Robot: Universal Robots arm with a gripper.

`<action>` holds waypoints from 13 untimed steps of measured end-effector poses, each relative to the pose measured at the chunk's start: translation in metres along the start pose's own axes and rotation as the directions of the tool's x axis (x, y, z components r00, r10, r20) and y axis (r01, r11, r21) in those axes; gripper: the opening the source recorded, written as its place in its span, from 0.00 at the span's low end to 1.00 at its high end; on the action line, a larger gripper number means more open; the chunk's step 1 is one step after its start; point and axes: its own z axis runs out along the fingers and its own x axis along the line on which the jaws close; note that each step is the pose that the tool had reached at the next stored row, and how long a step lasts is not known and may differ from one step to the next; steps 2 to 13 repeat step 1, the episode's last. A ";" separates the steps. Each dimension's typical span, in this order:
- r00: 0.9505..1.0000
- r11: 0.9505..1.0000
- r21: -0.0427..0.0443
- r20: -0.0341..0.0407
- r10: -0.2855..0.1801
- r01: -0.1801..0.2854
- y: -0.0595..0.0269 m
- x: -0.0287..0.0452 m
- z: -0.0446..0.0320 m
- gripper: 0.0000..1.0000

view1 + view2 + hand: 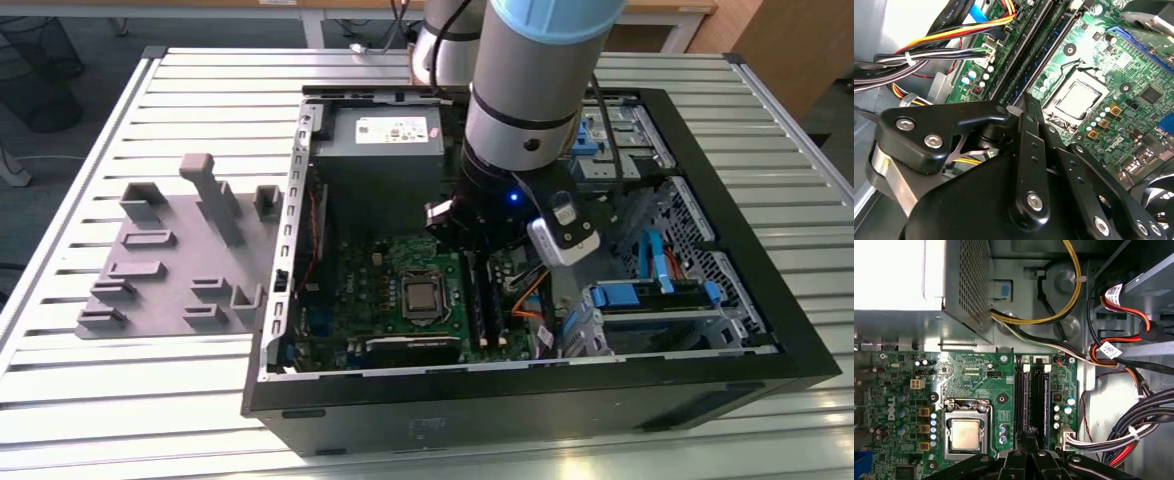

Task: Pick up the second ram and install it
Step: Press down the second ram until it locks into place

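The robot arm (534,90) reaches down into an open black computer case (534,400) that lies on a slatted metal surface (134,400). The claw (1028,436) hangs just above the two long memory slots, which sit right beside the silver chip (965,434) on the big green motherboard (984,385). Its dark fingers (1029,125) look pressed close together with nothing between them, so the claw is clenched and holds nothing. The second ram (1039,400) stands in its slot next to the other stick, on the side away from the silver chip, and the claw tip is right over the far end of the slots. Bundles of black, red and yellow wires (1124,435) run beside the motherboard. In the exterior view, a grey tray (174,260) with upright blocks sits on the surface at the exterior view's left of the case.
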 end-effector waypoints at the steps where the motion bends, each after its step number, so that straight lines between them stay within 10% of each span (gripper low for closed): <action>1: 1.000 1.000 0.000 0.000 0.000 0.000 0.0000 0.0000 -0.0001 0.11; 13: 1.000 1.000 0.000 0.000 0.000 0.000 0.0000 0.0000 -0.0001 0.11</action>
